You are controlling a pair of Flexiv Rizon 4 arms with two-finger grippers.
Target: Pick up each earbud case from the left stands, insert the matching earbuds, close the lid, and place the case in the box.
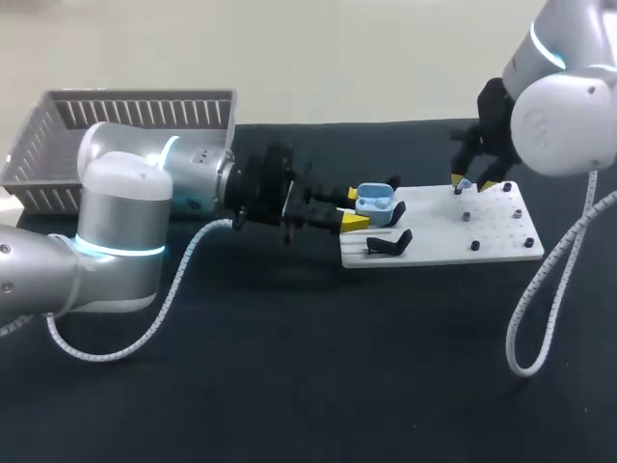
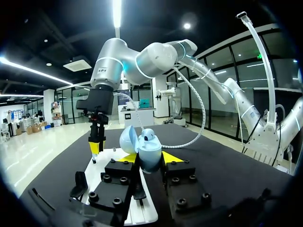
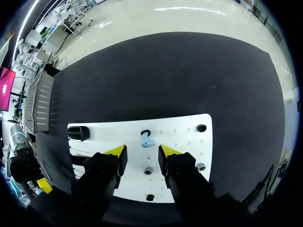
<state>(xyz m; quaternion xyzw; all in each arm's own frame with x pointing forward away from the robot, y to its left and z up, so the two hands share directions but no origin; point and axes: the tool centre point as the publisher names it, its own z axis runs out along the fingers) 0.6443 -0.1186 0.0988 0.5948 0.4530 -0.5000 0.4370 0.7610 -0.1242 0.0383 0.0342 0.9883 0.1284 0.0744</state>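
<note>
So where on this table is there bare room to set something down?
The near half of the table, between the two arms' cables and in front of the white board, is bare. Crowded: the board's left end, where the left gripper holds the blue case among black stands, and its far corner, where the right gripper hangs over an earbud.

Glossy plastic earbud case [image 2: 150, 152], matt black table [image 1: 289, 386], smooth white board [image 1: 443, 247]

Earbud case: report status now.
Left gripper jaws shut on earbud case, lid open. Right gripper jaws open, earbud just ahead on white board. Nothing blocking it.
</note>
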